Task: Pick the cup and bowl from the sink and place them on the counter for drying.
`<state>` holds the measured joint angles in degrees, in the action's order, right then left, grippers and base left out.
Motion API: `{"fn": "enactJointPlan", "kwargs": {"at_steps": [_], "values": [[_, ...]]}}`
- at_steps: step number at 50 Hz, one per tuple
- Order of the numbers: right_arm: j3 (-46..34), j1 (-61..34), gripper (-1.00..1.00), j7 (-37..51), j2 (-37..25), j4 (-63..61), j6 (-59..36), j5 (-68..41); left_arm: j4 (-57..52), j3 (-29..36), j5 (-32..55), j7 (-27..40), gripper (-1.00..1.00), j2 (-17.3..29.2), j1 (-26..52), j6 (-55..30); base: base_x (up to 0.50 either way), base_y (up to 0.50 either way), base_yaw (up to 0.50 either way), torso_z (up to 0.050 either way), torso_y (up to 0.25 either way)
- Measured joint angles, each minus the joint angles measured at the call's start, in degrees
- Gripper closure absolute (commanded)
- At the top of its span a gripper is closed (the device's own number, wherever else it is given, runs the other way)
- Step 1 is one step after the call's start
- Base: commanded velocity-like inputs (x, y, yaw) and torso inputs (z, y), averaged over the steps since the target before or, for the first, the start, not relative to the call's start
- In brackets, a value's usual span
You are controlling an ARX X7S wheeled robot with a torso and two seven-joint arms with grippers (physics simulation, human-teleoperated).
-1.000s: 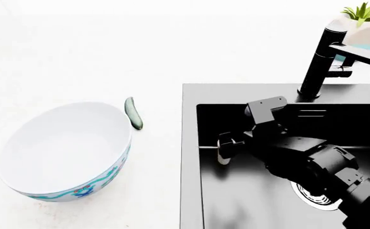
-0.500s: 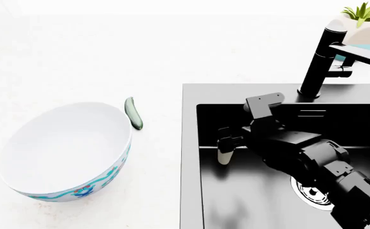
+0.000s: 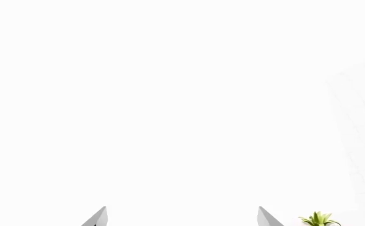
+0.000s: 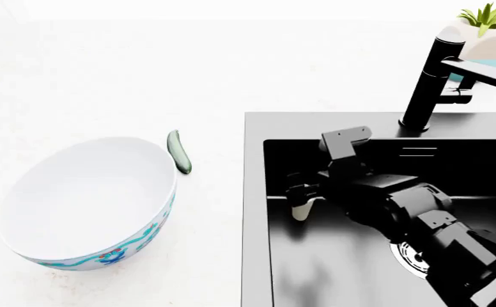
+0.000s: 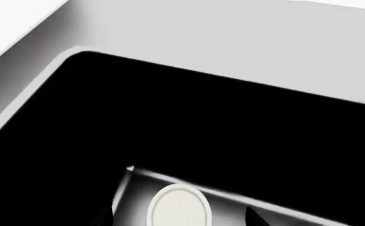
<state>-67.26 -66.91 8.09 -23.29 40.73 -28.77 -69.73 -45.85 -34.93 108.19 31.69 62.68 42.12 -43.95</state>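
Observation:
The bowl stands upright on the white counter, left of the black sink. Its inside is white and its outside has a teal pattern. Inside the sink, near the left wall, my right gripper is open around the small cream cup. In the right wrist view the cup shows its round end between the dark fingers. Of my left gripper only two grey fingertips show, wide apart, with nothing between them. It faces a white wall and is out of the head view.
A small green cucumber-like thing lies on the counter just behind the bowl. The black faucet stands at the sink's back rim, with a potted plant behind it. The steel drain shows under my right arm.
My right arm has shifted a little to the left inside the sink, its forearm swinging down toward the front. The cup stays in the sink at nearly the same spot. The bowl has not moved.

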Motion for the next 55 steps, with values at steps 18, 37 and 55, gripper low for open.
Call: {"fn": "enactJointPlan", "kwargs": {"at_steps": [18,37,55], "values": [[0.1,0.6,-1.00,0.0,0.7,1.3,-1.1,-0.7,0.0,-0.9,0.1,-0.1,-1.00,0.0,-0.5,-0.5,0.00,0.00,0.00,0.000,0.000],[0.0,1.2,-1.00,0.8,0.8,1.6,-2.8,-1.4,-0.1,-1.2,-0.2,-0.4,-1.00,-0.1,-0.6,-0.9,0.00,0.00,0.00,0.000,0.000],[0.1,1.7,-1.00,1.2,0.3,0.8,-3.0,-1.5,0.0,-0.9,-0.3,-0.2,-1.00,0.0,-0.1,-0.5,0.00,0.00,0.00,0.000,0.000]]}}
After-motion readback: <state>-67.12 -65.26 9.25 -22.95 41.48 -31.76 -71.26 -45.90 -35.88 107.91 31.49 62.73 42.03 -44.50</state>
